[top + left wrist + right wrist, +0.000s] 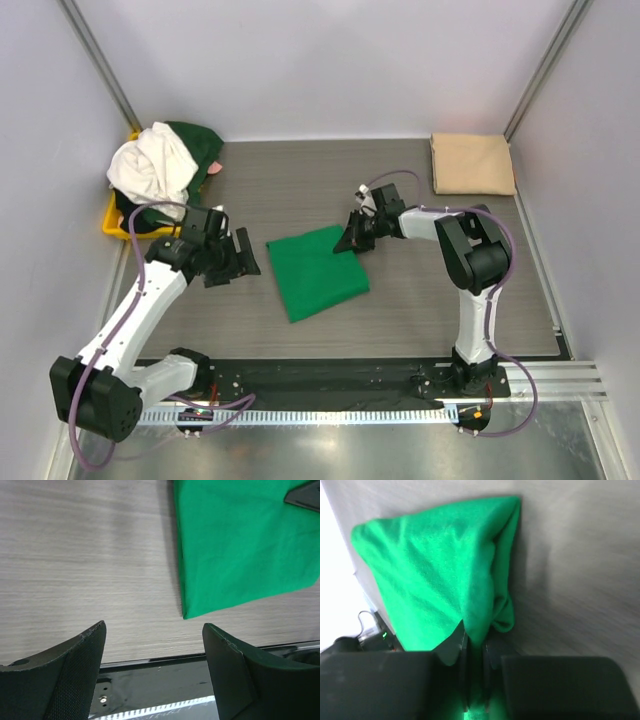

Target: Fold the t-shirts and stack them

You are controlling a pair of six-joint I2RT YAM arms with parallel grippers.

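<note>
Right gripper [352, 240] pinching far corner of bright green t-shirt [315, 275], lying diagonally, left gripper [238, 258] spread, empty

The bright green shirt's [315, 272] far right corner shows just beyond the right gripper [352, 238]. In the right wrist view the pinched fold vanishes between the closed fingers. The desk [580, 580] to the right of the shirt is blurred, and the area to its left is washed out white. In the left wrist view the shirt runs off the top and right edges, and the bottom edge cuts off the fingers of the left gripper [154, 625]. Far left of the shirt, the yellow tray [113, 222] is mostly buried under a white shirt [152, 165] and dark green cloth [200, 140]. How many shirts lie there cannot be told.
</note>
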